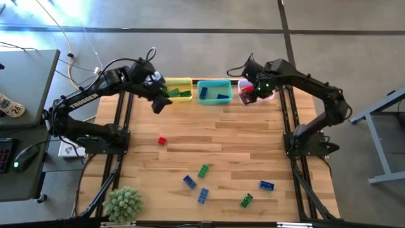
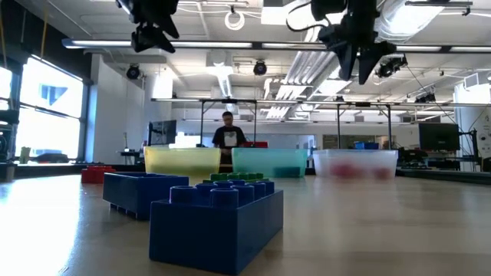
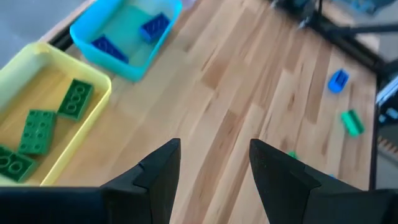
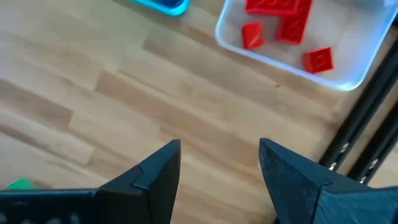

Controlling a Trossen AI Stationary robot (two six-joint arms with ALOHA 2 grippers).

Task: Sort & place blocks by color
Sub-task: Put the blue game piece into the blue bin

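Note:
Three bins stand in a row at the table's far edge: a yellow bin (image 1: 178, 89) with green blocks (image 3: 38, 129), a teal bin (image 1: 214, 91) with blue blocks (image 3: 154, 27), and a clear bin (image 4: 298, 38) with red blocks (image 4: 278, 14). Loose on the table lie a red block (image 1: 162, 140), two green blocks (image 1: 203, 170) (image 1: 246, 201) and three blue blocks (image 1: 190, 182) (image 1: 203, 196) (image 1: 266, 185). My left gripper (image 1: 159, 103) hangs open above the table just near of the yellow bin. My right gripper (image 1: 247, 96) hangs open beside the clear bin, holding nothing.
A small green spiky plant (image 1: 122, 204) stands at the table's near-left corner. Black rails (image 1: 120, 120) run along both table sides. Bare wood lies between the bins and the loose blocks. A person (image 2: 228, 134) stands far behind the table in the low view.

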